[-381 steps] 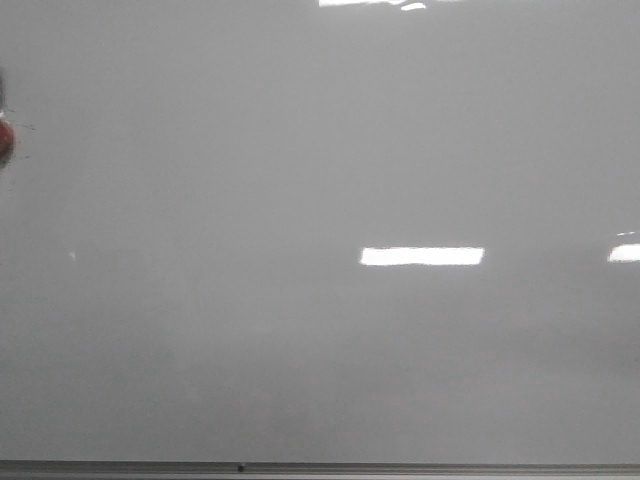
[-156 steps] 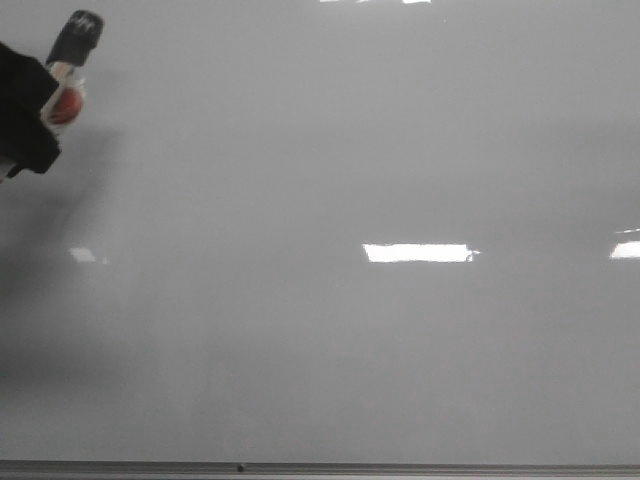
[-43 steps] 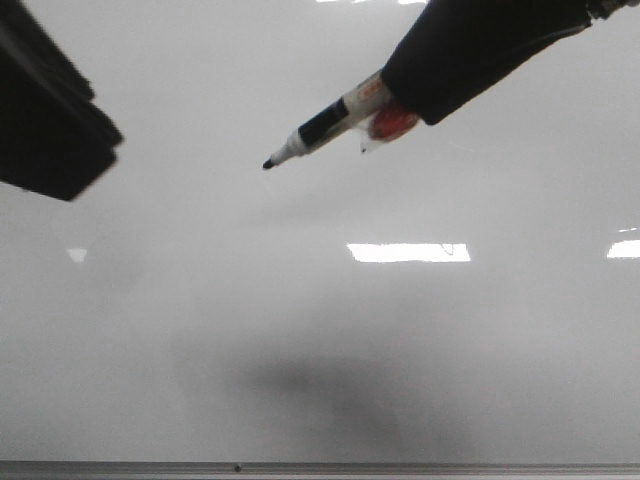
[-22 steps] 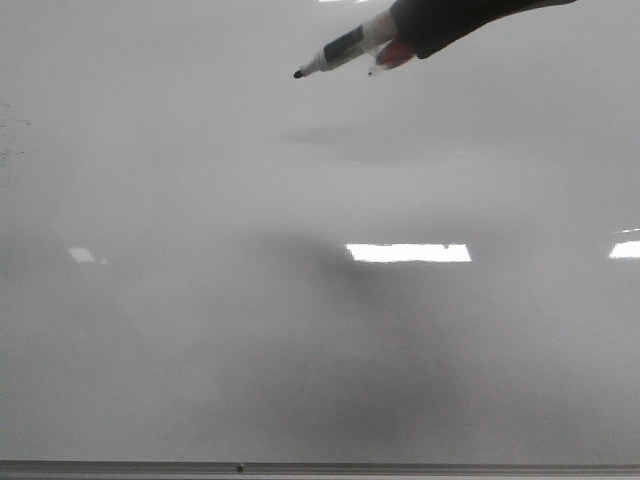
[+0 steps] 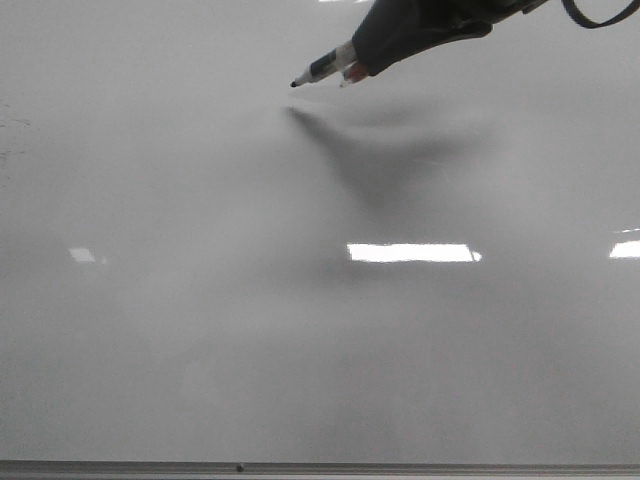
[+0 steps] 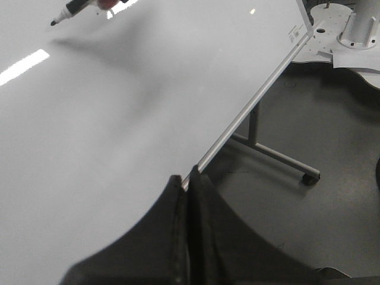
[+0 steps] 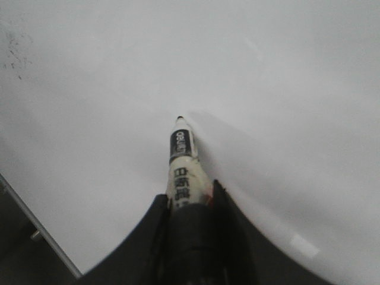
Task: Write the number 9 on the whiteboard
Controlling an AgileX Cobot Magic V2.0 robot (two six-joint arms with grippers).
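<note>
The whiteboard point(image 5: 300, 330) fills the front view, glossy pale grey, with a thin grey metal edge strip along the bottom. No number 9 shows on it. My right gripper point(image 5: 385, 50) comes in from the top right and is shut on a black-and-white marker point(image 5: 325, 68); the tip hangs just above the board, close to its shadow. In the right wrist view the marker point(image 7: 181, 157) sticks out between the shut fingers point(image 7: 222, 205). My left gripper point(image 6: 187, 181) is shut and empty over the board's edge point(image 6: 249, 110); the marker point(image 6: 74, 7) shows far off.
Faint dark specks mark the board at its left side point(image 5: 12, 125). Bright rectangular light reflections lie on it point(image 5: 412, 252). Beside the board's edge I see a grey floor, a wheeled stand leg point(image 6: 279, 157) and a robot base point(image 6: 356, 27).
My right gripper has shifted left and lower with the marker, its tip closer to the board and its shadow nearer. My left gripper left the front view earlier.
</note>
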